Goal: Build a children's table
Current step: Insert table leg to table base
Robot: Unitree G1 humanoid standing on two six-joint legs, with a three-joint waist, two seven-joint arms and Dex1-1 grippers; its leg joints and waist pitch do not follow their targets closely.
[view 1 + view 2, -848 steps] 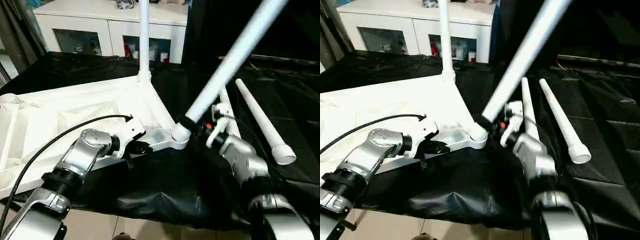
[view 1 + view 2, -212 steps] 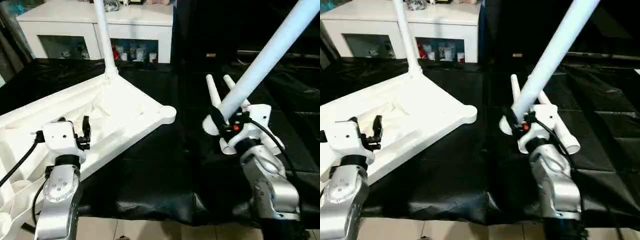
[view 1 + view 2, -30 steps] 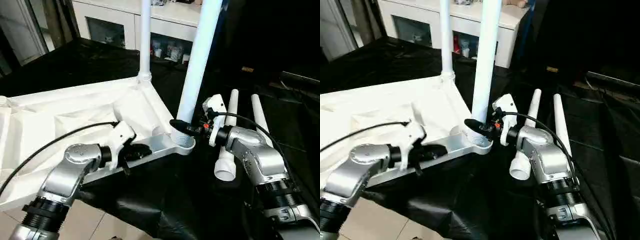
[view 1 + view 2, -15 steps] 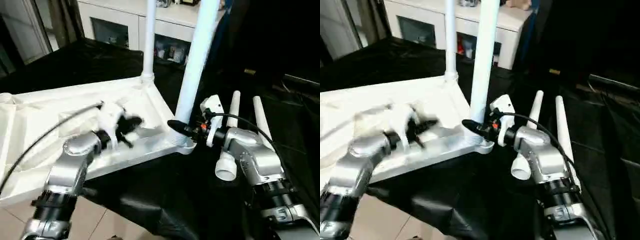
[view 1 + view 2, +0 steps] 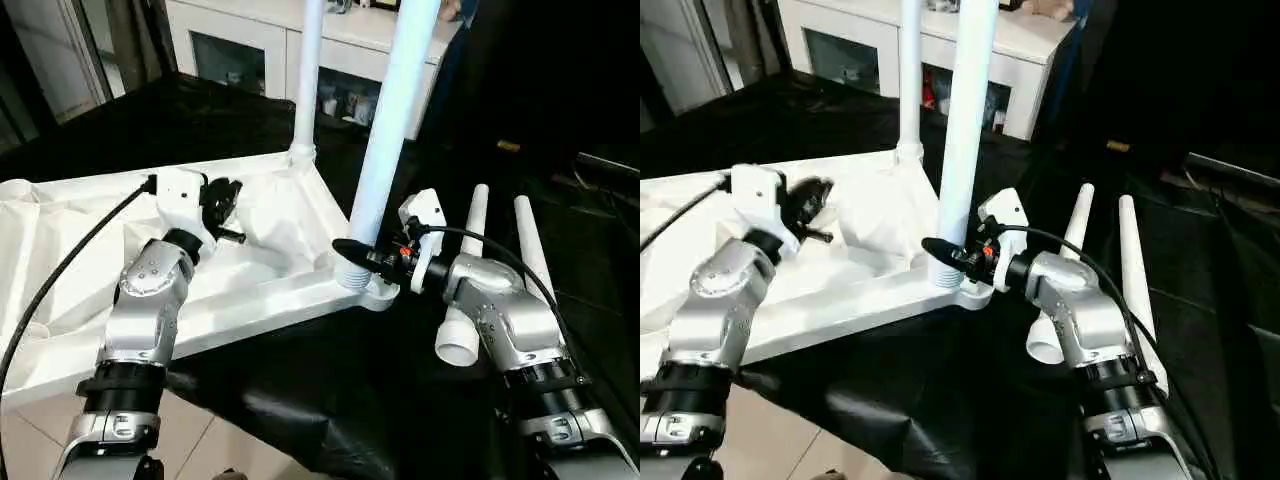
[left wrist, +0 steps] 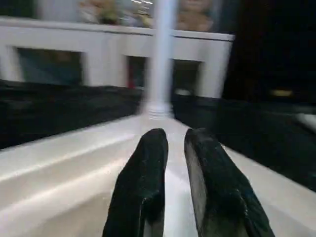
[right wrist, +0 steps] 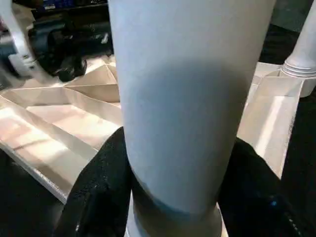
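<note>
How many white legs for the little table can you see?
4. One leg stands at the tabletop's far corner, one stands in the right gripper, two lie on the black cloth.

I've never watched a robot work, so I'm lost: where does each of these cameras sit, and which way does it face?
Head pair: on the head, facing forward and down at the upturned white plastic tabletop, over both silver forearms.
Left wrist: along the left gripper, slightly open and empty, toward the far upright white tube leg.
Right wrist: close up on the near white tube leg clamped in the right gripper.
Shared: tabletop and far leg.
</note>
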